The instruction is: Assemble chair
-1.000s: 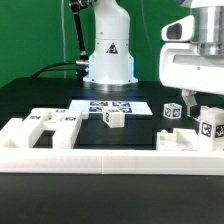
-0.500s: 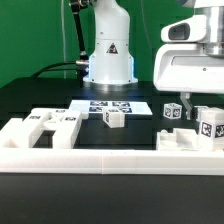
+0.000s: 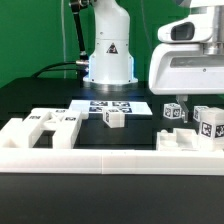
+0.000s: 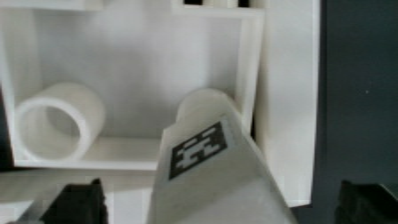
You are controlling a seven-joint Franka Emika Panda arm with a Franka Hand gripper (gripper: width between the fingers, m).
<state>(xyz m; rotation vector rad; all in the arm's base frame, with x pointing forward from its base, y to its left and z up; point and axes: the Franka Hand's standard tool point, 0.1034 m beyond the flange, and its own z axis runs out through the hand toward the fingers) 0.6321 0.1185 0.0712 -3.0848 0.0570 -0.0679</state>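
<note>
Green backdrop (image 3: 30, 40), black tabletop (image 3: 40, 95)

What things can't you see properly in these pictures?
Claw fingertips: cut off by the wrist view's edge.
Tagged piece: blurred in the wrist view, too close.
Chair parts at the exterior view's right: cropped by the edge, bottoms hidden behind the border rail.

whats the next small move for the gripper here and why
Probably lower slightly and close: the gripper is open, with its fingertips on either side of the tagged chair piece and not touching it, so it looks lined up for a grasp.
</note>
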